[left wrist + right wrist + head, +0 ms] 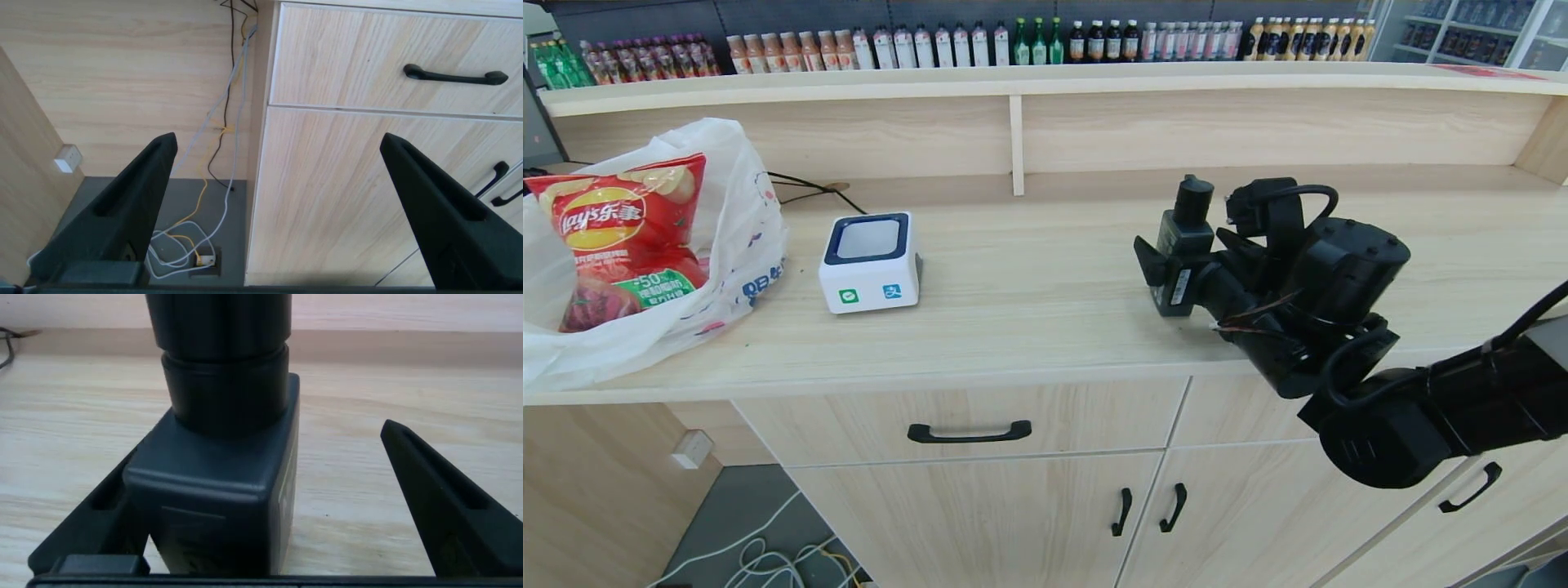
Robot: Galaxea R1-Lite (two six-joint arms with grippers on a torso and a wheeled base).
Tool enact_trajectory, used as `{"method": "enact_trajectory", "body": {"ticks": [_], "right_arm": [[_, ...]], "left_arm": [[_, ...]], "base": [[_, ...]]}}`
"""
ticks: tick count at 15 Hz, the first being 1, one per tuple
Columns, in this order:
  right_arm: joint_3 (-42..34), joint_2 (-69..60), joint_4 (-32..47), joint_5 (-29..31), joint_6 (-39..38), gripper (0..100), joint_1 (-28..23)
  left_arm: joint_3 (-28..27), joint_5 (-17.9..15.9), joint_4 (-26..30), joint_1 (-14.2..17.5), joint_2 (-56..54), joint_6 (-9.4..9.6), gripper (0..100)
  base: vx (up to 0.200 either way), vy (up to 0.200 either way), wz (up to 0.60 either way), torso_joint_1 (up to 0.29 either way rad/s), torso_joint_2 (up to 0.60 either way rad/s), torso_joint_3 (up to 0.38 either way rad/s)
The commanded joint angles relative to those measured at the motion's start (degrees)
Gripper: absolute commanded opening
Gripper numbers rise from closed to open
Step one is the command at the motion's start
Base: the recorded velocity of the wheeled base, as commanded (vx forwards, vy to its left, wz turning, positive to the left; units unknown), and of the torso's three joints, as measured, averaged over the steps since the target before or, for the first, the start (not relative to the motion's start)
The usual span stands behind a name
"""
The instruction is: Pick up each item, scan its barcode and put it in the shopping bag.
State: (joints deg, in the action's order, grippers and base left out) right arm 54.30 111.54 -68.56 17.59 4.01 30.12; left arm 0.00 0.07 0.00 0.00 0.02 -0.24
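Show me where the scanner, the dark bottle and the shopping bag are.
scanner (874, 279): head view, on its white front face.
dark bottle (1186, 238): head view, on the upper part of its body.
shopping bag (742, 204): head view, on its bare white plastic side.

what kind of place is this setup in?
Looks like a shop checkout, possibly a mock one: rows of bottled drinks on shelves behind the wooden counter, a payment scanner on it, and a shopping bag holding a chips packet.
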Motion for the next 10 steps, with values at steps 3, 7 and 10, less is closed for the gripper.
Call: {"method": "enact_trajectory", "body": {"ticks": [3, 7, 10], "right_arm": [[0.3, 1.3, -0.3, 0.0, 0.0, 100, -0.2], [0.5, 1.6, -0.5, 0.0, 0.0, 0, -0.1], [1.0, 1.5, -0.5, 0.0, 0.1, 0, 0.0]], "left_arm": [[0.0, 0.0, 0.0, 0.0, 0.0, -0.02, 100], [0.0, 0.0, 0.0, 0.0, 0.0, -0.02, 100], [0.0, 0.0, 0.0, 0.0, 0.0, -0.02, 100]], "base": [[0.0, 0.0, 0.0, 0.0, 0.0, 0.0], [0.0, 0.0, 0.0, 0.0, 0.0, 0.0], [0.0, 0.0, 0.0, 0.0, 0.0, 0.0]]}}
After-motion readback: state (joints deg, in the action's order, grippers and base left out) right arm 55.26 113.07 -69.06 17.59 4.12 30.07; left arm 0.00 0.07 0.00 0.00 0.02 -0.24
